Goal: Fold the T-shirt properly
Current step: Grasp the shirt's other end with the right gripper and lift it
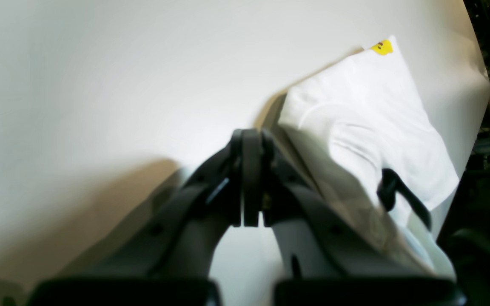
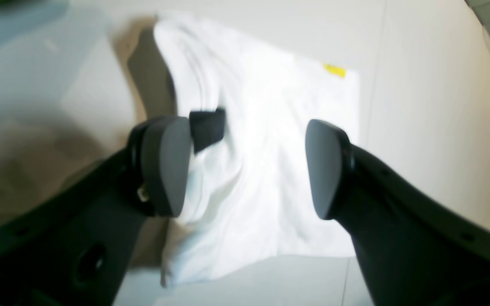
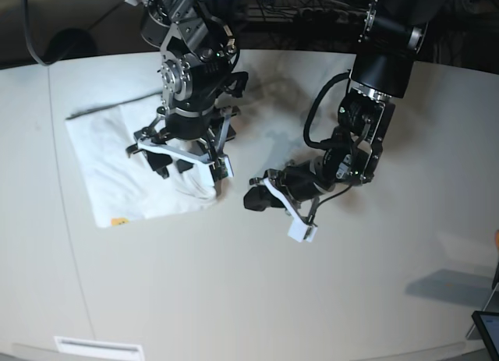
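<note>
Pale table point(image 3: 257, 299), folded white T-shirt point(image 3: 117, 174)

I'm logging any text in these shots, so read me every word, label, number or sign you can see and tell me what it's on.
No text can be read in any view.
T-shirt: only a small yellow patch of print shows at one corner, with dark marks too small and blurred to read.
Table: a pale label at the near edge, too small to read.

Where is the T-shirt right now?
The T-shirt lies folded on the white table, at the left of the base view, directly under the open right gripper. The shut left gripper is off to its right, clear of it.
</note>
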